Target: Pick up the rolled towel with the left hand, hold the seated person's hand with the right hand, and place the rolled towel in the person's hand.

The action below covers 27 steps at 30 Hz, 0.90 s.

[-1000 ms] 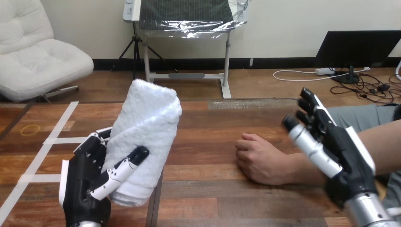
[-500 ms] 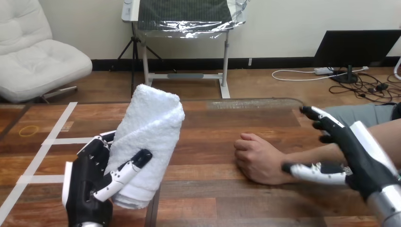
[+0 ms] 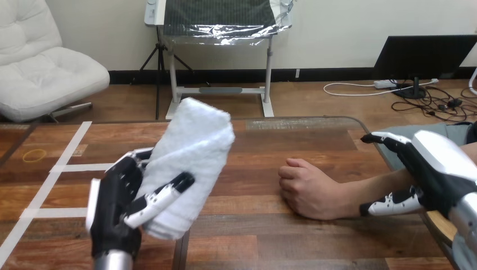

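Clutching the towel [image 3: 191,152] w/ long axis tipped toward 1 o'clock, left hand [image 3: 112,205] sits at 9 o'clock of person's hand [image 3: 306,191]; right hand [image 3: 436,169] open at forearm [image 3: 371,188].

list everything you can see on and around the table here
table: 1, brown wood, spans the view
rolled towel: 1, white, raised off the table at the left, tilted, in the left hand
tape strips: 3, white, flat on the table's left part
ring: 1, yellowish, flat on the table at the far left
person's hand: 1, loosely closed, resting on the table right of centre, forearm leading off to the right
left hand: 1, black and white, lower left, fingers and thumb curled round the towel
right hand: 1, black and white, at the right edge over the person's forearm, open
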Each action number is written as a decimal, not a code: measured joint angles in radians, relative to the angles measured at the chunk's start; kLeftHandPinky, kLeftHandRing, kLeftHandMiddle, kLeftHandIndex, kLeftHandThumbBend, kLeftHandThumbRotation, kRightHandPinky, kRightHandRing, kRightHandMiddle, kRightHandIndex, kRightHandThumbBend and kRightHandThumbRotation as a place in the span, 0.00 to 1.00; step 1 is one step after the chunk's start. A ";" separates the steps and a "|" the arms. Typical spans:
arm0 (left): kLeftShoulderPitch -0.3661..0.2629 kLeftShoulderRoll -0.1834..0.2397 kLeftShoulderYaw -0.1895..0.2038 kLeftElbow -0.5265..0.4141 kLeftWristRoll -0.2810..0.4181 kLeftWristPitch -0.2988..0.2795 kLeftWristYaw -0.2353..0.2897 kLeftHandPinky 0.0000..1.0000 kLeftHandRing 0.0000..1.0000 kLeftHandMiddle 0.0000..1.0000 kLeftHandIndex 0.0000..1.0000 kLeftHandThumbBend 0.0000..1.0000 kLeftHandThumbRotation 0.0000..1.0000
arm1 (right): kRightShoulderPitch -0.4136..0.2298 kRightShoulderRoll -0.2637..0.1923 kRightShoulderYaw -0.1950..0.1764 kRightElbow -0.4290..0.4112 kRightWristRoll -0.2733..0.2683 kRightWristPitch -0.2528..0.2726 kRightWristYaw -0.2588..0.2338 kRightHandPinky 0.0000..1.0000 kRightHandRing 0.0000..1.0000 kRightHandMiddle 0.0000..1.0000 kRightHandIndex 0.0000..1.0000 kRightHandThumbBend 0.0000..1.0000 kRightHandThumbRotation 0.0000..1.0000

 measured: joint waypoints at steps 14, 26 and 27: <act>-0.109 0.000 -0.001 0.036 0.036 0.049 -0.006 0.36 0.38 0.43 0.51 0.66 0.00 | -0.107 -0.052 0.073 0.083 -0.124 -0.050 0.083 0.87 0.91 0.91 0.87 0.87 0.03; -0.205 0.003 -0.001 0.093 0.090 0.069 -0.002 0.35 0.37 0.42 0.50 0.66 0.00 | -0.179 -0.085 0.130 0.172 -0.193 -0.101 0.145 0.88 0.91 0.91 0.88 0.87 0.09; -0.212 0.003 -0.001 0.098 0.096 0.069 -0.002 0.35 0.37 0.42 0.50 0.66 0.00 | -0.184 -0.087 0.134 0.179 -0.199 -0.105 0.148 0.88 0.91 0.91 0.88 0.87 0.09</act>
